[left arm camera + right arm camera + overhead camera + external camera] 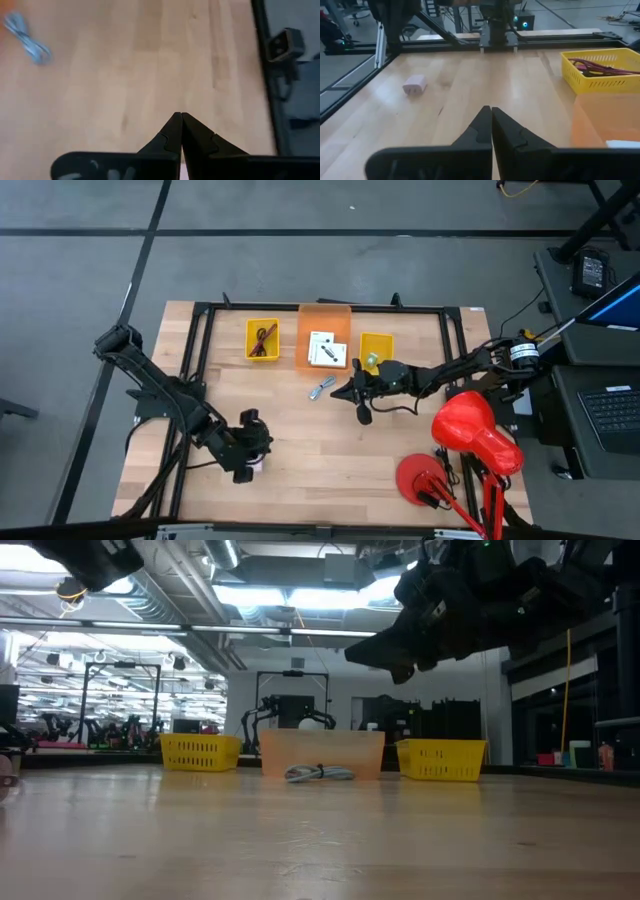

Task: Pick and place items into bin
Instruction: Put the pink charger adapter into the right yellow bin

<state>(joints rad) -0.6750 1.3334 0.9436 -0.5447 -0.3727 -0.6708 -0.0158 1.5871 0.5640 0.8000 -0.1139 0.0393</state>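
Both hands are pressed together and carrying nothing right now. The left hand (pixel 243 470) hangs well above the near part of the table (pixel 300 460), fingertips meeting in a point, and the pink square (pixel 414 84) sits on the wood just beside it, not gripped. That is the worry: with the fingers shut like this, a drop straight down would only poke the pink square and skid it off, perhaps toward the table's edge. It needs to spread first.

The right hand (pixel 360 392) hovers mid-table, and the blue-grey cable (pixel 321 387) lies just to its side, close in front of the orange bin (pixel 324 318). Same risk there: a closed hand sweeping low could knock the cable against the bin wall or wedge it where the fingers cannot straddle it.

The white cards (pixel 326 348) are already in the orange bin, the maroon cord (pixel 264 338) in a yellow bin (pixel 250 355) beyond. A careless reach might clip either rim.
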